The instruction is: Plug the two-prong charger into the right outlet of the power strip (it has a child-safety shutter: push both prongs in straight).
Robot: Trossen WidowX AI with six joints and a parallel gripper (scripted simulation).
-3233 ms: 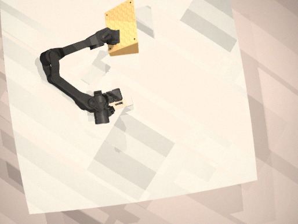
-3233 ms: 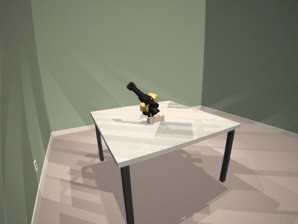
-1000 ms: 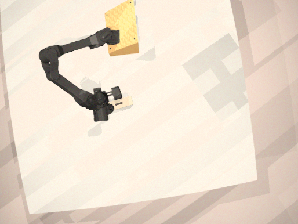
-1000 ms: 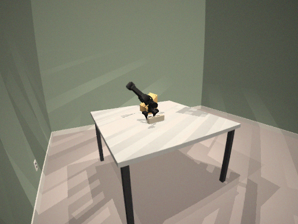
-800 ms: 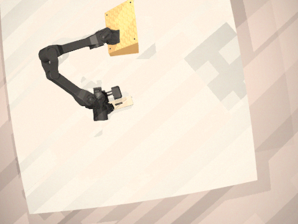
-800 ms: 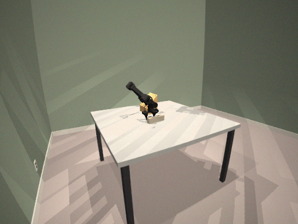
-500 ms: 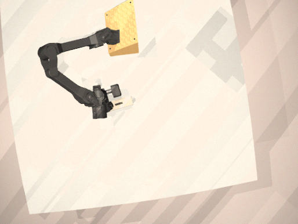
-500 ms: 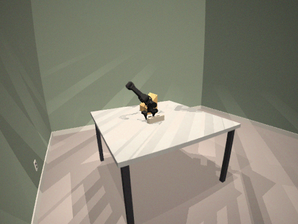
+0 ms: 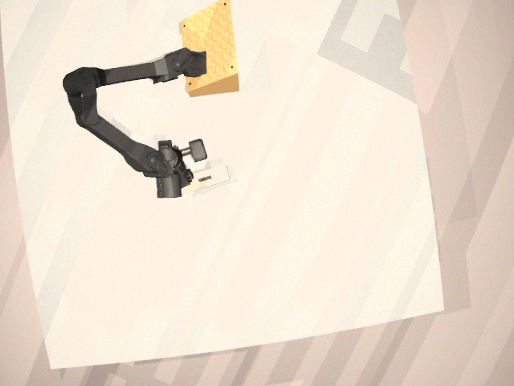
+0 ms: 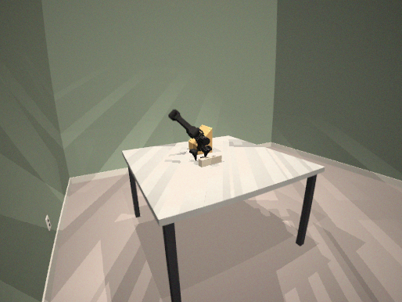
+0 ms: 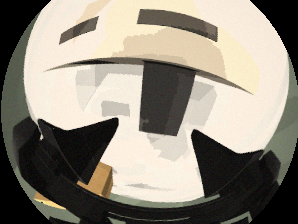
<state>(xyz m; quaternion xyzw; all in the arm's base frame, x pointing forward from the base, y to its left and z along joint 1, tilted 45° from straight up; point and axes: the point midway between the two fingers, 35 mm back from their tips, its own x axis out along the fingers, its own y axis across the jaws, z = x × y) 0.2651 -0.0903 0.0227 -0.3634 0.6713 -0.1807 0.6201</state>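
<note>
One pale table [image 10: 235,184] — green walls [image 10: 156,59] around.

Arm [image 9: 107,131] looks like matt dark grey plastic or painted metal, smooth. Mounting block [image 9: 214,47] is yellow-tan with a woven or pressed-wood grain on its top face, matt. Power strip [image 9: 212,177] is cream, smooth, plastic-looking, matt. Charger [image 9: 198,149] is dark grey, smooth, dull. Table [image 10: 250,172] top is off-white and matt; its legs are plain black.

Power strip [image 11: 166,36] slots above open end effector [image 11: 154,145].
</note>
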